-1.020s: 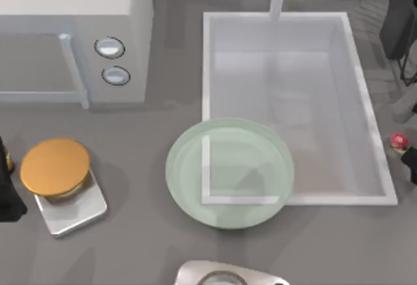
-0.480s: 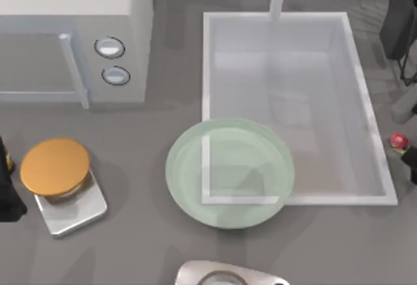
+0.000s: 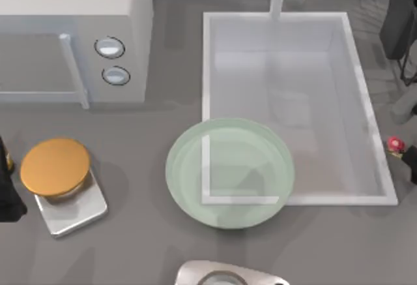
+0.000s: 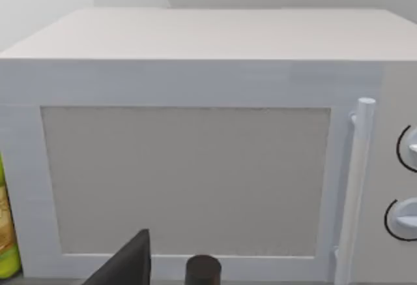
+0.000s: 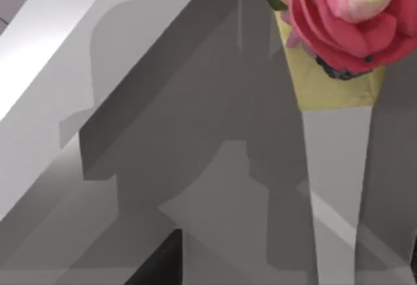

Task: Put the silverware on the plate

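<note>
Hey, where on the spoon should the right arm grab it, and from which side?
Probably on the thin pale handle, just below the red-pink knob, coming from above. The spoon sits at the table's right edge beside the sink; the right wrist view shows its handle as a narrow flat strip running down from the flower-like knob, which would likely slip. The right gripper is beside it.

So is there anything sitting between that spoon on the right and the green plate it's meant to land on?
Only the sink corner: its rim and open basin lie between the spoon and the plate. Nothing else visible stands there.
</note>
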Motion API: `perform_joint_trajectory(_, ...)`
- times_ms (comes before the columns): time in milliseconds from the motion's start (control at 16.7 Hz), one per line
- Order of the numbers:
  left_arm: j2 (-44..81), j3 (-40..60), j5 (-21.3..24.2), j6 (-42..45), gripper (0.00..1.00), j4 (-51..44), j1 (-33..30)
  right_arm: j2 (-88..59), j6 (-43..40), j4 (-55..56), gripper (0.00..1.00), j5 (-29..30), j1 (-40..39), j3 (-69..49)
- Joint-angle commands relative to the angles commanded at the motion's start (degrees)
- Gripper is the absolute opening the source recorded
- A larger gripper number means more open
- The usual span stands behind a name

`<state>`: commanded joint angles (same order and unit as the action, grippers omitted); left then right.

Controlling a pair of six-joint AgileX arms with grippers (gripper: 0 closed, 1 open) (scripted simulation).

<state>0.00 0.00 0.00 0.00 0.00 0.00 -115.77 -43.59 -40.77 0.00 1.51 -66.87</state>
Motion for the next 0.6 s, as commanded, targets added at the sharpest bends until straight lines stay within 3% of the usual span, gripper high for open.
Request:
perform_joint_trajectory(300, 0.0, 0.0, 0.0, 0.0, 1.0, 0.0, 0.0, 0.0, 0.0, 0.0, 0.0, 0.0, 0.0, 0.0)
perform_joint_trajectory(600, 0.0, 0.0, 0.0, 0.0, 1.0, 0.0, 0.0, 4.7, 1.0, -7.1, 0.0, -1.4, -0.1, -4.4)
